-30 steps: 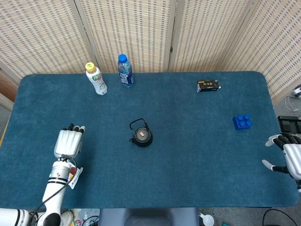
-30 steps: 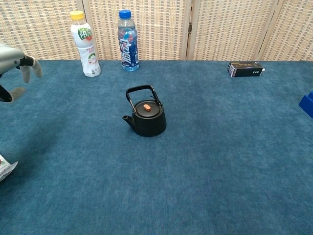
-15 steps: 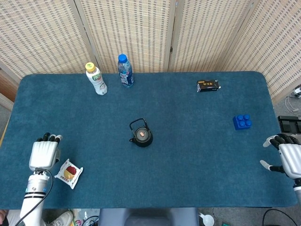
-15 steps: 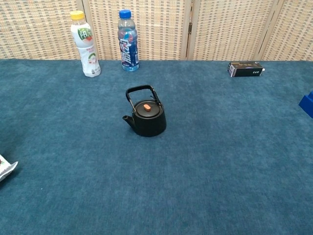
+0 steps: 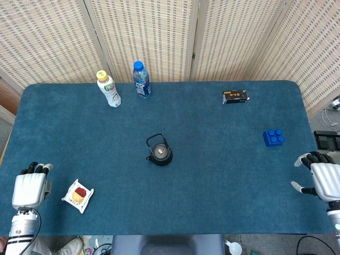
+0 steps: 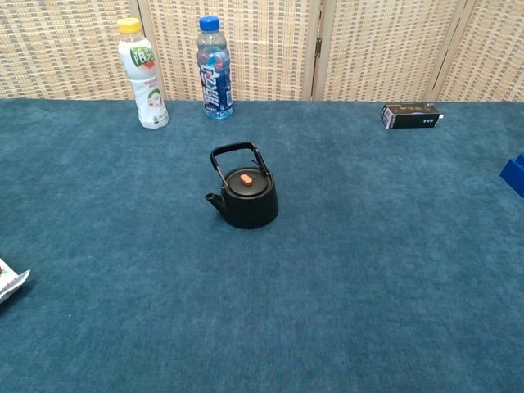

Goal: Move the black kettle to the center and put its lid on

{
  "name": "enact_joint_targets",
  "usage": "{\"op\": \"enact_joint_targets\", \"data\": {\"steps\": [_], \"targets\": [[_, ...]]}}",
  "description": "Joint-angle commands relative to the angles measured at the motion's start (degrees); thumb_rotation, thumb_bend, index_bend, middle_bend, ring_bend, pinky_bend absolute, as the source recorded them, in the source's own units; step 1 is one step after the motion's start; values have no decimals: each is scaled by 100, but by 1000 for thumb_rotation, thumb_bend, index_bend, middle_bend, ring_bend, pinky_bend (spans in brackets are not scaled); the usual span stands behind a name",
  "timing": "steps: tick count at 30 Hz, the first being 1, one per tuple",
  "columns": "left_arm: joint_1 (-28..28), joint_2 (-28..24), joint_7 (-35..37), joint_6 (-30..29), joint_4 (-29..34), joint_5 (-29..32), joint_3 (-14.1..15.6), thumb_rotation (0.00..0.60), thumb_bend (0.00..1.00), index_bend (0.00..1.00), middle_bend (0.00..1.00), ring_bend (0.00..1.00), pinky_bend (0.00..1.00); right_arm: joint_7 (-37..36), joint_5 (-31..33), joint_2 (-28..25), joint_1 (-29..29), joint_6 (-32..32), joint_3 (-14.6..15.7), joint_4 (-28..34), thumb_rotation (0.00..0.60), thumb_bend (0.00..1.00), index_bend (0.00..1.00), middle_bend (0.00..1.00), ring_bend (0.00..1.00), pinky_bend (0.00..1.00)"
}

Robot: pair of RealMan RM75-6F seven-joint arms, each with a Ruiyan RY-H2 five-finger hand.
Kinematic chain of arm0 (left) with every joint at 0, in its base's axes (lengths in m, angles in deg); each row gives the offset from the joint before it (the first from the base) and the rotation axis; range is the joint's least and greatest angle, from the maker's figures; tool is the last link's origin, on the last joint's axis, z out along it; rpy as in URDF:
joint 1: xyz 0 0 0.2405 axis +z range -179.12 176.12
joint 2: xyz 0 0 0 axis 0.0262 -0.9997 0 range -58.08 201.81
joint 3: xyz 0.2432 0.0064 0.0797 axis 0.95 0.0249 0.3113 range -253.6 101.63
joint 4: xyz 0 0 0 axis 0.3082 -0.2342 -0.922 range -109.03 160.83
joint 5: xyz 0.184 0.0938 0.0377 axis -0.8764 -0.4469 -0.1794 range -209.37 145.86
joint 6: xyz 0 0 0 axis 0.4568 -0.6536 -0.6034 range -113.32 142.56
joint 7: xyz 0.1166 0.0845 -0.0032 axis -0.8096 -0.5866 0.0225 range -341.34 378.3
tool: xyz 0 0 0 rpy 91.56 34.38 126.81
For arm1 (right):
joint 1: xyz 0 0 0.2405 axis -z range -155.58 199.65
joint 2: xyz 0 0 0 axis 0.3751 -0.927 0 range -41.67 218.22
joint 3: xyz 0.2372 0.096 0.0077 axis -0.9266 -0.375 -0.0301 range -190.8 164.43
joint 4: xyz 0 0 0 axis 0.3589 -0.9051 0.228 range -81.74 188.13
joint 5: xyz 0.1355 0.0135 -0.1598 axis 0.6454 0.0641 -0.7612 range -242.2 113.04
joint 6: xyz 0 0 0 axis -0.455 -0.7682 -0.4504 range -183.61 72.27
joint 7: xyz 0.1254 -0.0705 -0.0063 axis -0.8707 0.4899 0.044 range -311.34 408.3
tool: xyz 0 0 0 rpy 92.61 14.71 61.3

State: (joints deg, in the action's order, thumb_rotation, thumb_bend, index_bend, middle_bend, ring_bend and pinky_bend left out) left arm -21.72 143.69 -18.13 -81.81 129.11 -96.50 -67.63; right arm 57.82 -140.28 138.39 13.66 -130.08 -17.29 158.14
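Head view: left hand (image 5: pixel 30 189) at the table's (image 5: pixel 212 202) near-left corner and right hand (image 5: pixel 324 180) at its near-right edge both hold nothing, fingers loosely spread. A snack packet (image 5: pixel 77 195) lies beside the left hand. Mid-table stands the kettle (image 5: pixel 159 153), lid (image 5: pixel 160 152) on. Two bottles (image 5: pixel 108 89) stand far back.

Staged robot test area, like a lab

A blue felt-covered worktop (image 5: pixel 212 159) stands before folding woven-rattan screens (image 5: pixel 159 37); loose cables (image 5: pixel 319 247) lie on the floor beside the worktop.
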Motion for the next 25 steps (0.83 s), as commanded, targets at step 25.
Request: {"op": "enact_joint_targets", "data": {"steps": [25], "targets": [[959,-118,1034,398,-576,-614,-432,600,453,331,331,177,348,255,255,195,-237,444,49,-138,600,175,427,330,189,193]]}}
